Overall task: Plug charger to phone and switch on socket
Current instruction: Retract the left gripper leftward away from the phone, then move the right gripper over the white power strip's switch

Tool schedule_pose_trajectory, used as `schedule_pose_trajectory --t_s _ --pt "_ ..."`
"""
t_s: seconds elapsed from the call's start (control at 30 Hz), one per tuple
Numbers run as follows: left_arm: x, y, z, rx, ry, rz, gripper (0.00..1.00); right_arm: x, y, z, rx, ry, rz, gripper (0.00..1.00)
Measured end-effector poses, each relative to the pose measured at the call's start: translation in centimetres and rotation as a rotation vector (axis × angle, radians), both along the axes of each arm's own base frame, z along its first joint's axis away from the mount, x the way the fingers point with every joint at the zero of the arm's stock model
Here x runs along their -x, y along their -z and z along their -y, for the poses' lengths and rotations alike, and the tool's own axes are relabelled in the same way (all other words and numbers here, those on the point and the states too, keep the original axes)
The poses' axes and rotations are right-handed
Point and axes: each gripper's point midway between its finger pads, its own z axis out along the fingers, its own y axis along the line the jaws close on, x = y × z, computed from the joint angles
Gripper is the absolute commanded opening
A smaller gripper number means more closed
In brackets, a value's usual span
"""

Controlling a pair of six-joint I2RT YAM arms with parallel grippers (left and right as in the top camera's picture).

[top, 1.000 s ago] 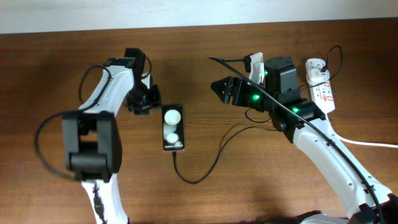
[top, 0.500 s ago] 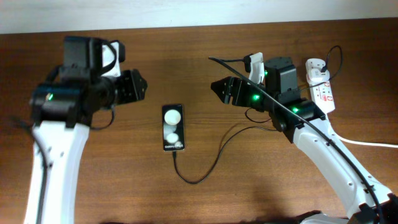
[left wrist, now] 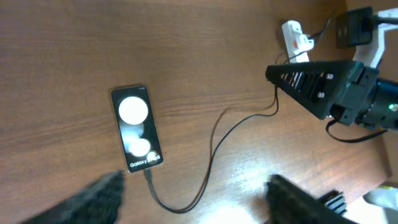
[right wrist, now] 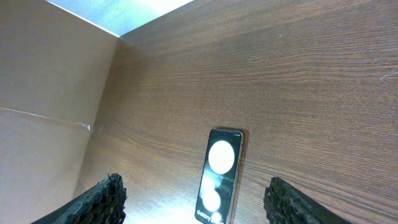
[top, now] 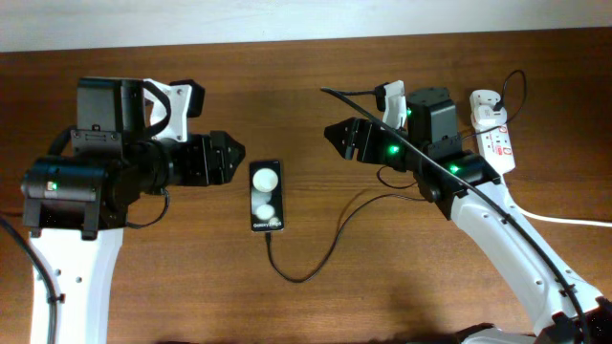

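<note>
Phone (top: 266, 197) flat, face up, near the middle of the worktop, slightly toward the left edge, long axis running far edge to near edge. No shift vs either earlier frame.

Charger (top: 325, 253): the black cable meets the phone's near short edge, loops toward the near edge, then runs up to the right under the right arm. Same routing as before. Can't tell if the tip is fully seated. Its white adapter block (top: 486, 103) sits at the far end of the socket (top: 498, 148), which lies by the far right corner. Thick white cord (top: 574, 222) leaves toward the right edge. Switch state not readable.

Left gripper (top: 234, 158): the only thing that changed. 1.0 s ago it was low at the phone's far left corner. 0.5 s ago it had pulled back toward the left edge, well apart from the phone. Now it has come back right, tips high above the worktop, not touching the phone. Left wrist view shows both fingers (left wrist: 93, 199) spread wide, nothing between them.

Right gripper (top: 339, 139): same pose in all three overhead frames, right of the phone, tips pointing at the left edge. Right wrist view has the fingers wide apart, empty, with the phone on the wood below.
</note>
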Motion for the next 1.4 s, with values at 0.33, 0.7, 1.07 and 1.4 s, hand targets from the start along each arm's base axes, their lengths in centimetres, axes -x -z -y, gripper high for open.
schedule_pose_trajectory --t_s 0.33,0.7,1.07,1.4 --pt "0.0 0.0 0.1 -0.001 0.008 0.003 0.99 0.0 0.0 0.0 0.000 0.000 0.000 0.75" --pt "-0.8 1.1 -3.2 -0.089 -0.226 -0.049 0.99 0.0 0.0 0.0 0.000 0.000 -0.001 0.75" --pt "-0.9 1.3 -4.2 -0.106 -0.304 -0.064 0.99 0.0 0.1 0.1 0.006 0.005 -0.001 0.61" --pt "-0.9 1.3 -4.2 -0.105 -0.307 -0.064 0.99 0.2 0.4 0.2 0.020 -0.002 -0.008 0.24"
